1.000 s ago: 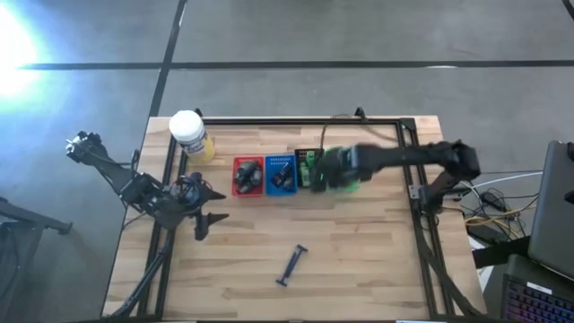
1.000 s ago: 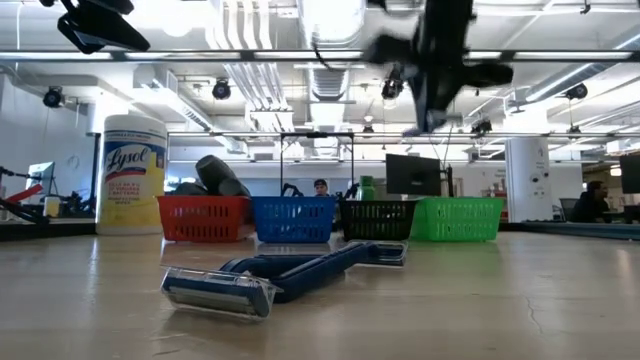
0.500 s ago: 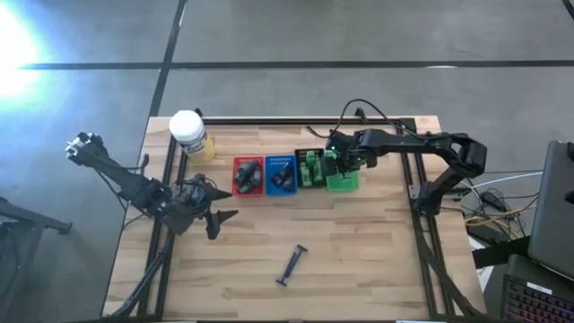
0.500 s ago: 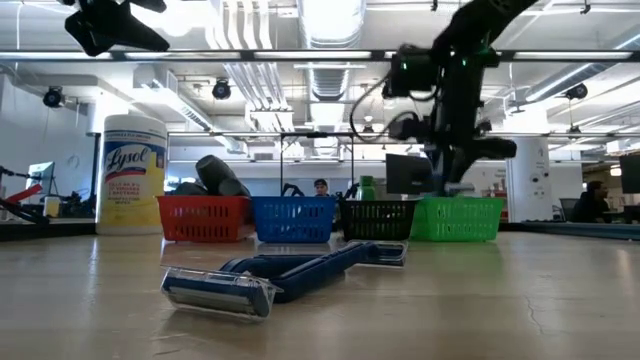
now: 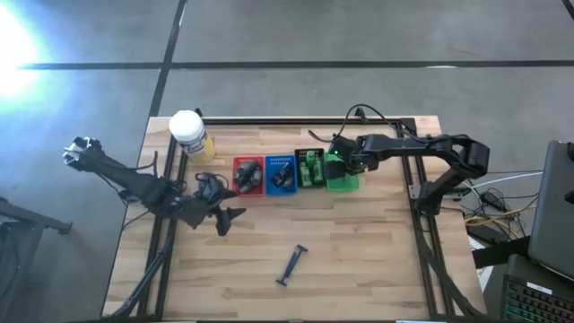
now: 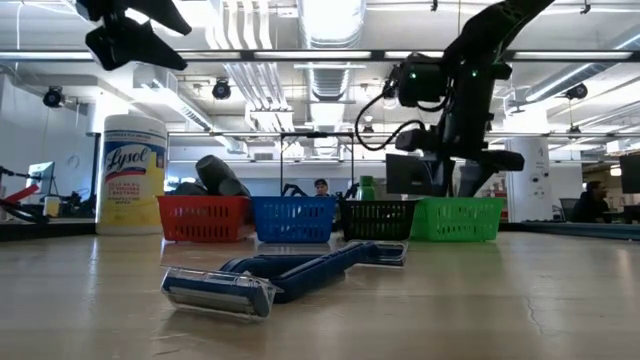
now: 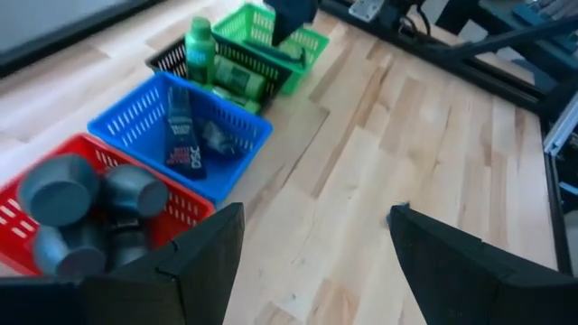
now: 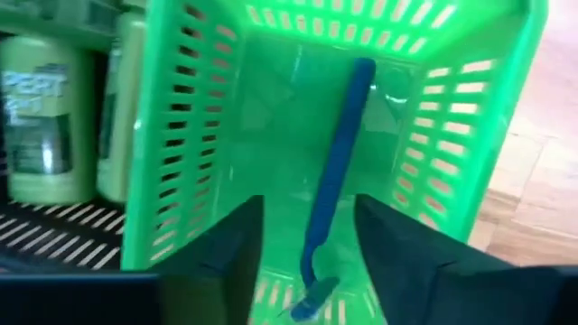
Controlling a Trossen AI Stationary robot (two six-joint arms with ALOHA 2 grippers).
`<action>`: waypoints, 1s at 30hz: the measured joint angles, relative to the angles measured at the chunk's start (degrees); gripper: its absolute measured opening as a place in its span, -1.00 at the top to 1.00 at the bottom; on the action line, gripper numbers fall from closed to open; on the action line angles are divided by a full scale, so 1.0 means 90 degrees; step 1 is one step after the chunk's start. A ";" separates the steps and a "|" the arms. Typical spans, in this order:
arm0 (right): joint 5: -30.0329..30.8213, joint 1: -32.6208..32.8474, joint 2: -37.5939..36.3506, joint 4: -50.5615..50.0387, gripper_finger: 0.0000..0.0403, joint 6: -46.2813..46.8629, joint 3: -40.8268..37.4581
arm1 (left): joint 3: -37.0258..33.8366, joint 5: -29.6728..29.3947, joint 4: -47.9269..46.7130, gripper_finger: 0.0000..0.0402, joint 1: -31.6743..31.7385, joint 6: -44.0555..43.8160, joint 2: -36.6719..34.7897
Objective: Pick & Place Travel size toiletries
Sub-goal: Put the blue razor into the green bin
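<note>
The row of four trays serves as the landmark: red tray (image 5: 247, 176), blue tray (image 5: 280, 173), black tray (image 5: 309, 169) and green tray (image 5: 342, 172), standing side by side in the middle of the table (image 5: 377, 260) toward its far edge. Nearer than the row the wooden top lies mostly bare, with only a blue razor (image 5: 291, 265) lying flat well apart from the trays, near the table's front. Beyond the red tray, at the far left corner, stands a yellow wipes canister (image 5: 190, 135) with a white cap. A dark frame rail runs along the far edge just behind the row.

The right gripper (image 5: 343, 161) hangs directly above the green tray, its jaws spread apart and holding nothing. In the right wrist view a second blue razor (image 8: 330, 190) lies at a slant on the floor of the green tray, between the two fingers but free of them.

The left gripper (image 5: 229, 215) hovers over bare wood just left of and nearer than the red tray, jaws released and empty.

The toiletries sit sorted: dark grey rounded pieces (image 7: 86, 203) fill the red tray, a dark tube (image 7: 181, 135) with pale lettering lies in the blue tray, and bright green bottles (image 7: 203, 54) lie and stand in the black tray.
</note>
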 joint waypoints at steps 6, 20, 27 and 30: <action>0.0148 0.0544 -0.0267 -0.0080 -0.20 -0.0120 0.0317 | 0.0000 0.0742 -0.0012 -0.41 0.0124 0.0121 0.0060; 0.0568 0.3012 -0.0376 -0.0787 -0.45 0.2168 0.1253 | 0.0100 0.2179 0.0151 -0.41 0.0333 0.0293 0.1275; 0.0636 0.4315 -0.0091 -0.0185 -0.36 0.4695 0.1309 | 0.0406 0.2733 0.0149 -0.41 0.0234 0.0994 0.1756; 0.0687 0.4721 0.0431 0.0278 -0.32 0.5372 0.1514 | 0.0435 0.2832 0.0148 -0.41 0.0122 0.1324 0.1757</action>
